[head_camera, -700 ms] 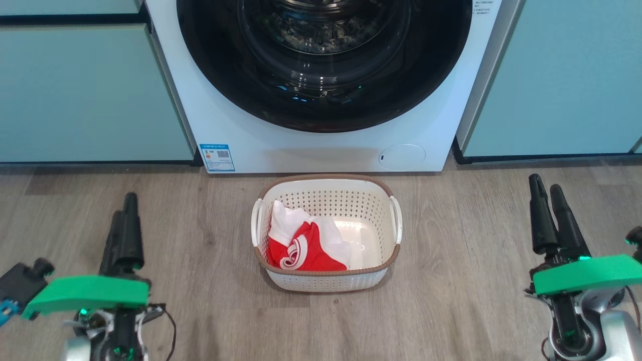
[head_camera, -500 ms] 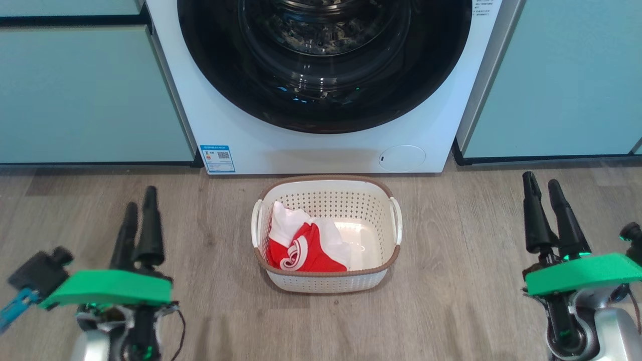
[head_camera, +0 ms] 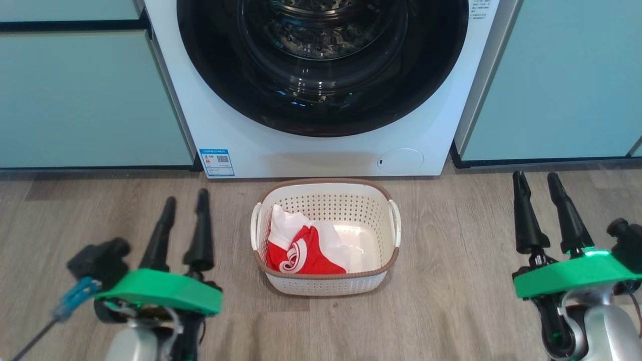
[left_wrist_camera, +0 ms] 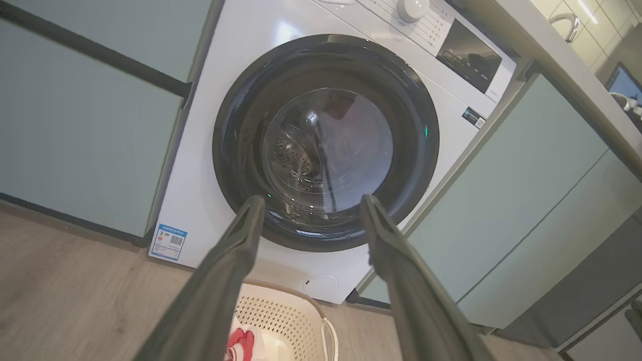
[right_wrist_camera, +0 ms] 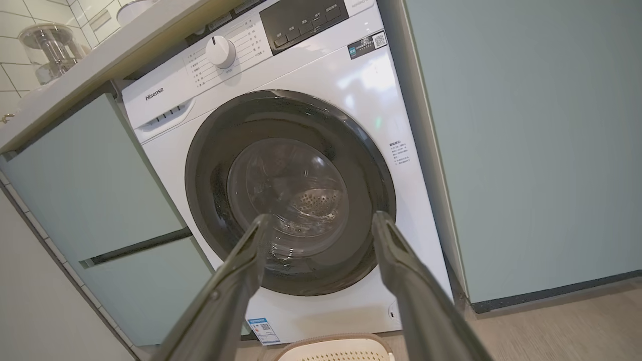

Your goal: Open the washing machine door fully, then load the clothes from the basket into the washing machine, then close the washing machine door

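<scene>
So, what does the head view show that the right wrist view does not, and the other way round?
Head view extra: the clothes lying in the basket, and the left gripper, fingers apart. Right wrist view extra: the control dial, the dark display panel, a glass jar on the countertop. Both: the closed washing machine door, the blue sticker, teal cabinets, the basket's brown rim.

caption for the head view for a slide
Open left pincer and open right pincer hover either side of the basket holding red-and-white clothes, before the shut washing machine door.
</scene>
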